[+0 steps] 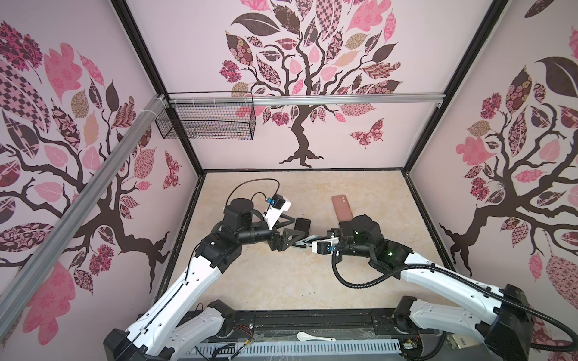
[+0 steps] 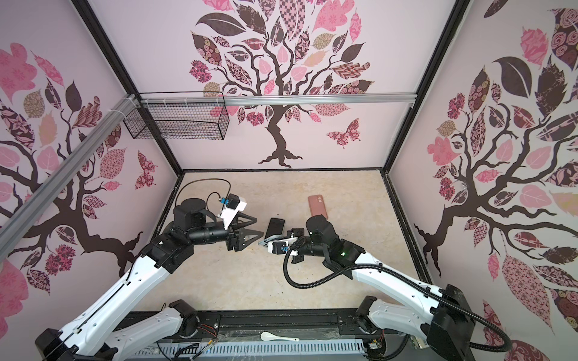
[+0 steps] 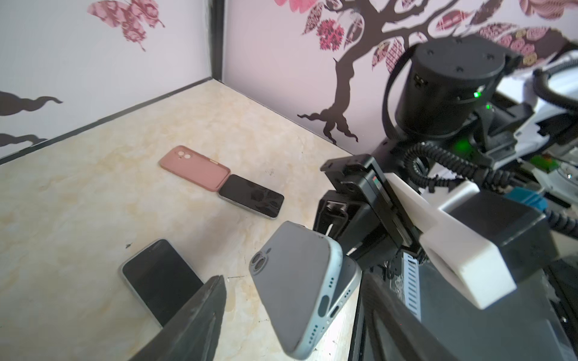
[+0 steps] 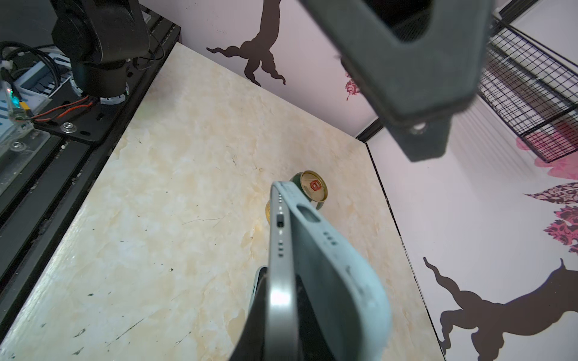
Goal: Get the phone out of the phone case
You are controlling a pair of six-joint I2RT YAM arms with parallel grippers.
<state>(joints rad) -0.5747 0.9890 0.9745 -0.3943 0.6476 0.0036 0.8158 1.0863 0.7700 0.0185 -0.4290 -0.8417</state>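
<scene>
Right gripper (image 4: pixel 283 300) was clamped nearly shut on the phone (image 4: pixel 281 250), holding it tilted above the table (image 1: pixel 281 281) near centre. Grey case (image 3: pixel 287 275) was peeled off at the port end, otherwise on. Left gripper (image 3: pixel 294 281) stood wide open, empty, fingers (image 3: pixel 200 312) flanking that end. A black phone (image 1: pixel 301 228) lay flat just behind.

Pink tree-patterned walls (image 1: pixel 344 140) enclose a marbled tabletop (image 1: pixel 281 281).

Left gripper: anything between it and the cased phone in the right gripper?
Nothing. The left wrist view shows the cased phone straight ahead of the open left gripper; a loose black phone lies off to the side.
</scene>
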